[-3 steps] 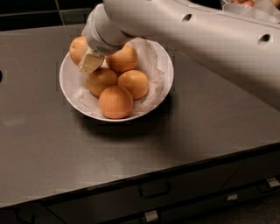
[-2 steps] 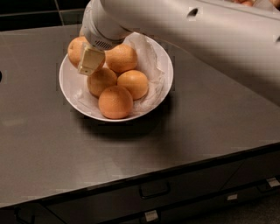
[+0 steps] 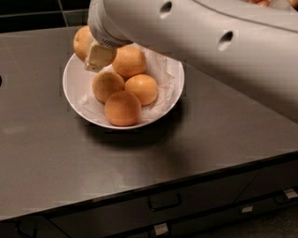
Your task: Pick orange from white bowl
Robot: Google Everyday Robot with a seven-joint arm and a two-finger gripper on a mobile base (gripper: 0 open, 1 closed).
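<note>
The white bowl (image 3: pixel 71 88) with a crumpled paper liner (image 3: pixel 164 69) stands on the dark counter and holds several oranges. My gripper (image 3: pixel 91 53) is above the bowl's far left rim, reaching down from the white arm. One cream finger (image 3: pixel 98 56) presses the right side of an orange (image 3: pixel 82 41); the other finger is hidden behind it. That orange hangs above the rim, above the other oranges (image 3: pixel 123 108) in the bowl.
The white arm (image 3: pixel 209 42) crosses the upper right and hides the counter behind it. The dark counter (image 3: pixel 56 153) extends left and forward to its front edge. Drawers with a handle (image 3: pixel 164 202) lie below. Orange-coloured objects (image 3: pixel 259 2) peek in at the top right.
The gripper and the orange between its fingers have risen a little relative to the bowl. The other oranges have stayed in place.
</note>
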